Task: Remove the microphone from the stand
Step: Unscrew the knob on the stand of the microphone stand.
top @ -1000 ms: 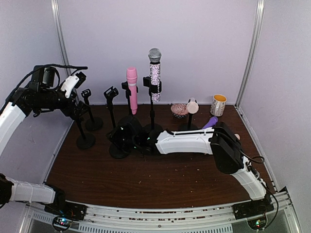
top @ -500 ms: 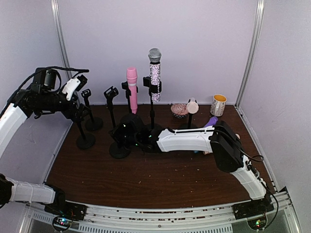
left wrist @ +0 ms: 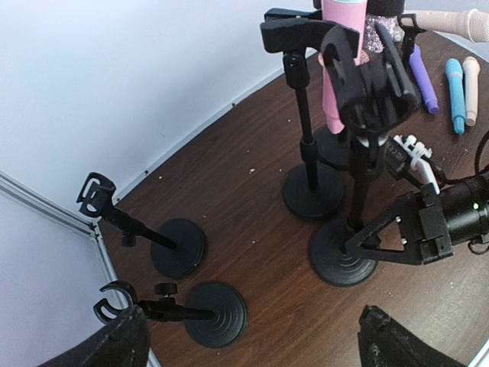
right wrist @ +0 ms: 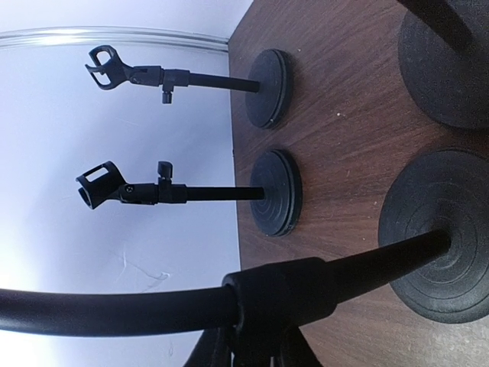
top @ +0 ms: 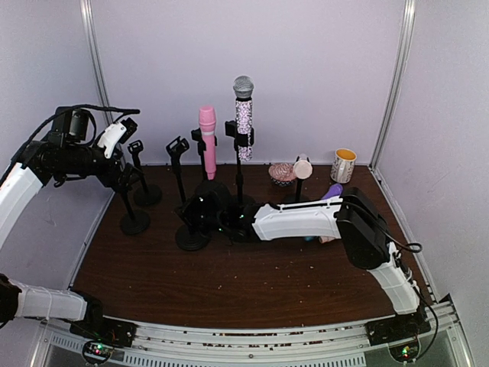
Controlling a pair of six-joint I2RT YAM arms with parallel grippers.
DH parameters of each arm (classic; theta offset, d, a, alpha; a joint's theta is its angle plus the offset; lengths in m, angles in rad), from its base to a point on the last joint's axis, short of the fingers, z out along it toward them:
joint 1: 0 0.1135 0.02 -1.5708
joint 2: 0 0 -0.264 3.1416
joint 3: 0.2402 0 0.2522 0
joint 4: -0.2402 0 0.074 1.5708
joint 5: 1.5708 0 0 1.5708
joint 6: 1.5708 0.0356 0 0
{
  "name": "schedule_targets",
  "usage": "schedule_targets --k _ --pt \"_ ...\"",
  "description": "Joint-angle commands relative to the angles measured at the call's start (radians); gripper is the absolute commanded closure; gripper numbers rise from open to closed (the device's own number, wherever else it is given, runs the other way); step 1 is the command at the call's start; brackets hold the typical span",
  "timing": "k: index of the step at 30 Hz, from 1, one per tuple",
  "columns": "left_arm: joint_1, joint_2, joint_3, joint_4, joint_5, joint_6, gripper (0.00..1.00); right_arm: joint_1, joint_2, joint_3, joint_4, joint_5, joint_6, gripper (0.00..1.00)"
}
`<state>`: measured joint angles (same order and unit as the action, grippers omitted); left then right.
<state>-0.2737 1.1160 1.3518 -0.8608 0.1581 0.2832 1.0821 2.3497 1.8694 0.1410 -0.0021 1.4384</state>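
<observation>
While clamped with the right tool [top: 195, 217] on the pole of an empty stand [top: 191, 239] at centre, had freed nothing yet: saw pink microphone [top: 207, 141] and glitter microphone [top: 243, 115] clipped upright at far middle, left tool [left wrist: 256, 344] wide open, empty.

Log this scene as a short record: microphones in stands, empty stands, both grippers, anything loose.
mics in stands: pink plastic microphone and glittery silver-headed microphone, both upright
empty black round-based stands: back-left stand, left-edge stand, front stand
right gripper: at the front stand's pole; grip unclear
left gripper: open, empty, near the left-edge stand
loose: purple microphone lying on the brown wooden table
</observation>
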Motion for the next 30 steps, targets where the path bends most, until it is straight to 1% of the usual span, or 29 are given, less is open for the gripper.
schedule_targets --k 1,7,9,13,17,20,23,26,30 --pt "0.011 -0.011 -0.01 0.055 0.016 0.0 0.02 -0.009 -0.146 -0.12 0.016 -0.029 -0.071 1.0" --pt "0.01 -0.014 -0.013 0.055 0.02 0.004 0.02 -0.047 -0.339 -0.383 0.045 -0.138 -0.135 1.0" --pt "0.01 -0.016 -0.015 0.056 0.021 0.004 0.02 -0.06 -0.377 -0.47 0.072 -0.196 -0.146 1.0" --pt "0.01 -0.012 -0.017 0.055 0.03 0.003 0.02 -0.084 -0.408 -0.613 0.11 -0.319 -0.156 1.0" --pt "0.01 -0.012 -0.017 0.055 0.042 0.002 0.02 -0.103 -0.407 -0.716 0.173 -0.371 -0.147 1.0" --pt "0.01 -0.014 -0.019 0.054 0.056 0.001 0.02 -0.122 -0.397 -0.765 0.219 -0.392 -0.143 1.0" --pt "0.01 -0.012 -0.023 0.052 0.077 -0.003 0.02 -0.136 -0.391 -0.774 0.199 -0.397 -0.174 1.0" --pt "0.01 -0.004 -0.026 0.052 0.113 -0.011 0.04 -0.147 -0.392 -0.761 0.123 -0.385 -0.243 1.0" --pt "0.01 0.011 -0.028 0.047 0.149 -0.017 0.06 -0.157 -0.39 -0.715 -0.047 -0.345 -0.36 1.0"
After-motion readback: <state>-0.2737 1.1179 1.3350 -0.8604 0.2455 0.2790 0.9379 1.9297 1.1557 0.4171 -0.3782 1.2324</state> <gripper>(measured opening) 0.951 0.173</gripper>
